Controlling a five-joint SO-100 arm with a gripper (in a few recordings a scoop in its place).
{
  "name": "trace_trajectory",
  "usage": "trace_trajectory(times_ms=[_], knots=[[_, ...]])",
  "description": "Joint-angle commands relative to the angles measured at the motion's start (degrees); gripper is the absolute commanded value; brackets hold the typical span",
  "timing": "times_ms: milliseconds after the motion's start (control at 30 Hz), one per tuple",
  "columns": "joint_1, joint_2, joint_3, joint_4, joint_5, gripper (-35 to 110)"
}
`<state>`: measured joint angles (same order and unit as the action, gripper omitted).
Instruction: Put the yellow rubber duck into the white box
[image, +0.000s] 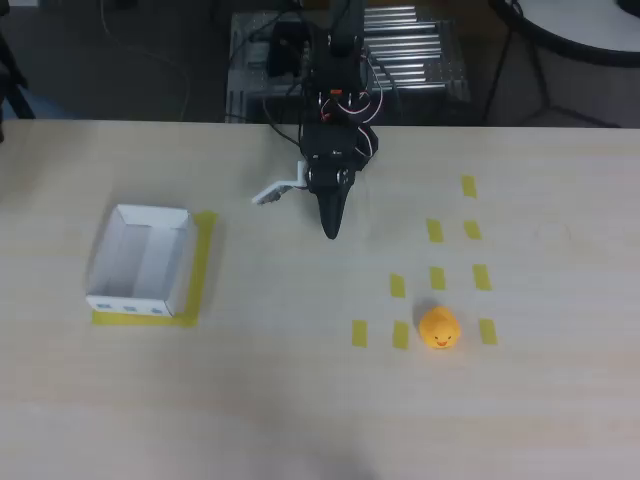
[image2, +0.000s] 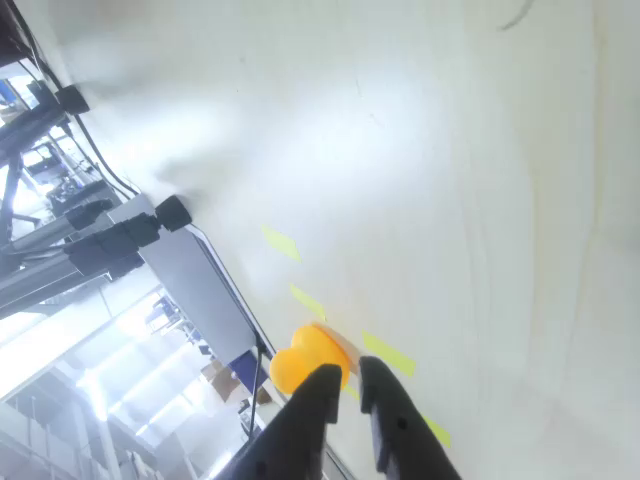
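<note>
The duck (image: 439, 328) is a small, rounded, glossy orange-yellow toy on the pale wood-grain table (image: 300, 400), at the right, among short flat yellow tape strips (image: 398, 285). Well apart at the left stands the box (image: 142, 260), shallow, thin-walled white paper with blue marks on its near side, on a yellow tape outline. The overhead view shows the black gripper (image: 330, 232) near the centre, tapering to a point, clear of both. The wrist view shows its two dark fingers (image2: 310, 420) nearly together with a narrow gap, holding nothing, and the duck (image2: 305, 358) just beyond their tips
</note>
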<state>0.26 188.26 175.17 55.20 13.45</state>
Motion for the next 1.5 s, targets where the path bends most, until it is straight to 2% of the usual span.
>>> trace_trajectory(times_ms=[0, 1467], knots=[[1.41, 2.90, 1.32, -1.05, 0.09, 0], [1.41, 2.90, 1.32, -1.05, 0.09, 0]])
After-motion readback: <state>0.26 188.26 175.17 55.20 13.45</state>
